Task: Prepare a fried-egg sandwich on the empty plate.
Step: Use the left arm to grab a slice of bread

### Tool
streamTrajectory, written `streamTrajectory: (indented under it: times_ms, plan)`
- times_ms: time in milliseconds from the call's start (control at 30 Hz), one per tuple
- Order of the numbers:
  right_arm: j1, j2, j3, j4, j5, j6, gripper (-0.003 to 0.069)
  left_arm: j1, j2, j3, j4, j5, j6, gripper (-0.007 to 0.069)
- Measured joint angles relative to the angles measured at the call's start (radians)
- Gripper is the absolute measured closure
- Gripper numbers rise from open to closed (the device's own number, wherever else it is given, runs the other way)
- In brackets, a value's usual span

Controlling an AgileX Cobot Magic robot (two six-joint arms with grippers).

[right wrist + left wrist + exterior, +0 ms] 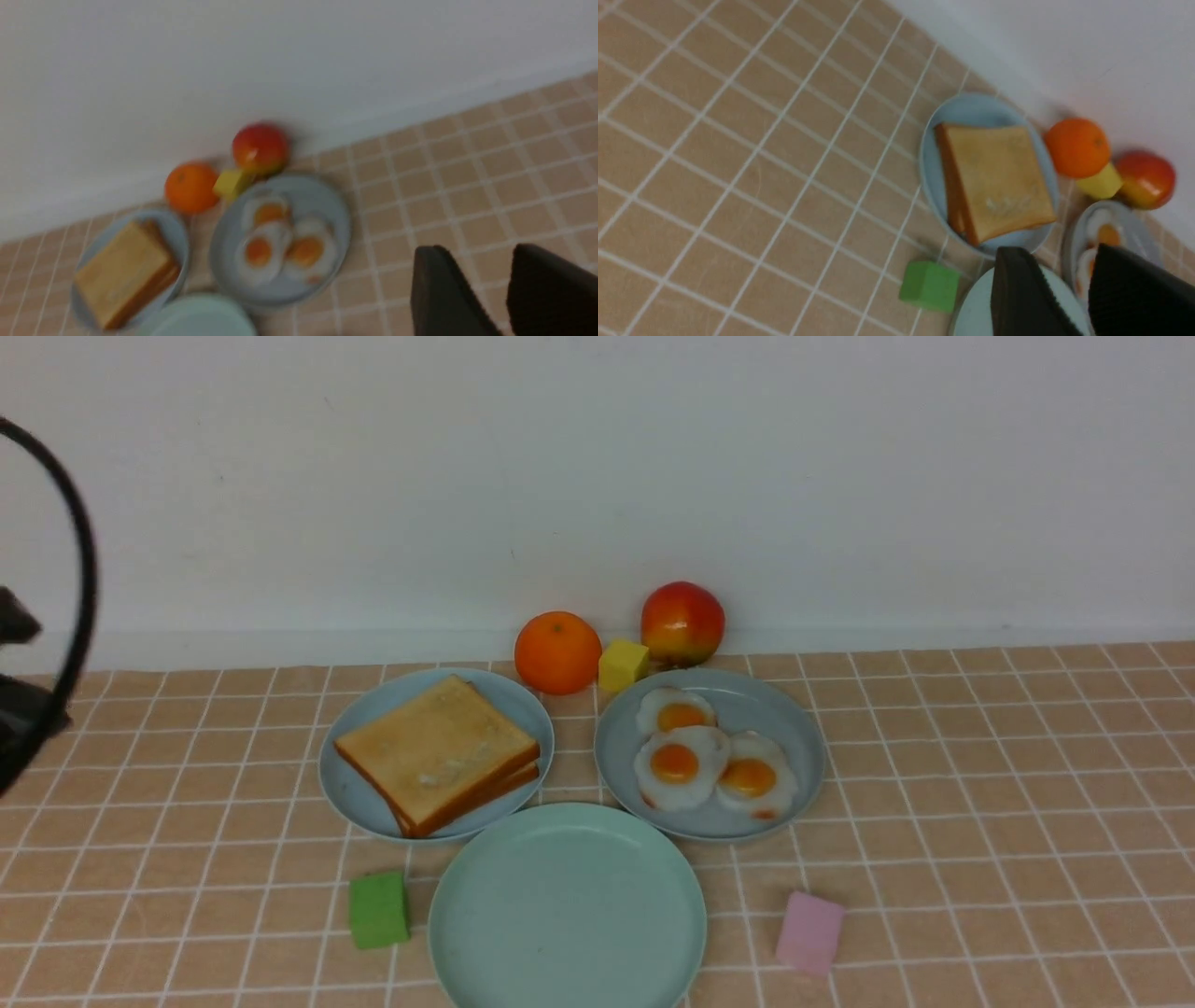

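My left jaws: released, the two black fingers [1027, 298] apart with nothing between them, up off the worktop [980, 803]. My right jaws: also released, fingers [439, 294] apart, empty, in the air. The front view catches only a dark piece of my left arm [23, 714] at the left edge, well apart from the plates.

The mint plate [567, 905]: near centre of the worktop, bare. A green block [378, 908] is just left of it. A pink block [809, 931] is near it on the right, not touching. Its far rim meets the near rims of two other plates; touching or overlapping, cannot tell.

The light blue plate [344, 793], far left of the mint one: two toast slices [437, 751] stacked flat, top one slightly offset, golden with darker crust. The grey-blue plate [798, 756], far right of the mint one: three fried eggs [680, 763], whites overlapping, orange yolks up. These two plates sit side by side with a narrow gap.

Behind them, by the white wall [597, 476]: an orange [557, 651] at the far rim of the toast plate, a yellow block [623, 665] just right of it, and a red-yellow apple [682, 623] right of that, at the far rim of the egg plate. The worktop is covered in a tan cloth with white grid lines. The right wrist view is blurred.
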Motion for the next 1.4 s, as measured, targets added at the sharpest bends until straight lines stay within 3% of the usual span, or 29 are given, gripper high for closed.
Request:
streamTrajectory:
  times_ms: [167,300,333,433,533,700,967,1133,1400]
  plan:
    - [0.119,0.012,0.072,0.066,0.034,-0.051,0.0419,0.000,0.196,-0.001,-0.150,0.004,0.075,0.0386]
    - [0.215,0.043,0.103,0.119,0.103,-0.119,0.0419,0.000,0.357,-0.019,-0.306,-0.017,0.222,0.0386]
    - [0.248,0.061,0.108,0.148,0.140,-0.160,0.0419,0.000,0.434,-0.040,-0.379,-0.044,0.308,0.0386]
    - [0.283,0.082,0.108,0.192,0.181,-0.209,0.0419,0.000,0.524,-0.071,-0.463,-0.089,0.413,0.0386]
    - [0.321,0.105,0.108,0.309,0.247,-0.329,0.0419,0.000,0.664,-0.127,-0.602,-0.149,0.585,0.0386]
    - [0.327,0.106,0.108,0.437,0.280,-0.495,0.0419,0.000,0.802,-0.201,-0.728,-0.187,0.765,0.0386]
    - [0.327,0.106,0.108,0.586,0.278,-0.647,0.0419,0.000,0.939,-0.258,-0.831,-0.280,0.843,0.0386]
    - [0.327,0.106,0.108,0.603,0.272,-0.672,0.0419,0.000,0.953,-0.261,-0.911,-0.305,0.847,0.0386]
    - [0.327,0.106,0.108,0.610,0.269,-0.675,0.0419,0.000,0.953,-0.268,-0.938,-0.305,0.916,0.0386]
